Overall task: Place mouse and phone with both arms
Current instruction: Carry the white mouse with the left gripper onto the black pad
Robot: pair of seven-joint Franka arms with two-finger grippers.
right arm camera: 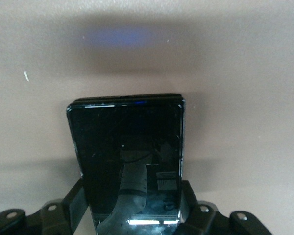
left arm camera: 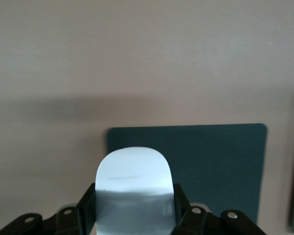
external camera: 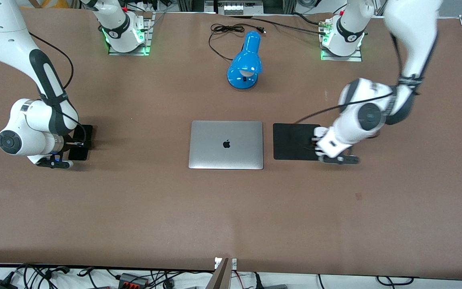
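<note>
The left pincer [left arm camera: 134, 215] grips the mouse [left arm camera: 133, 183], the right pincer [right arm camera: 134, 215] the phone [right arm camera: 130, 156]; each should lower level before releasing.

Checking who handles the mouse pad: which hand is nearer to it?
Left. The left hand, gripping the mouse, is at the mouse pad edge; the right hand holds the phone at the right arm's table end.

The big brown table [external camera: 231, 208] is filling most of the frame. A silver laptop [external camera: 226, 145] is lying shut in the middle. A black mouse pad [external camera: 293, 141] is lying just beside it. A blue lamp [external camera: 246, 61] is sitting at top center, its black cord [external camera: 225, 30] curling nearby.
</note>
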